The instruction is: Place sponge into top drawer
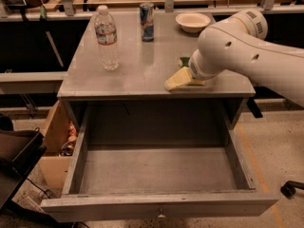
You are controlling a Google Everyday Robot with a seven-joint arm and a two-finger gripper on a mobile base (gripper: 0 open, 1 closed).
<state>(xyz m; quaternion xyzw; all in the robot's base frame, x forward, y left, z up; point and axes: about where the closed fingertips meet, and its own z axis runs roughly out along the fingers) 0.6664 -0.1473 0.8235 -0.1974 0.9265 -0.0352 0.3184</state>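
While the wide grey metal top drawer [156, 175] stands pulled fully out below, the grey metal tabletop [137, 65] carries the rest. Low over its front right part, the white arm's gripper [175, 81] of pale yellow foam points left toward the front edge; whether it is clenched or released I cannot tell. Just behind it, touching or nearly so, a sliver of dark green sponge [184, 61] shows on the tabletop, mostly hidden by the wrist, its long axis unreadable. Grasping it probably means just closing the fingers where they are.
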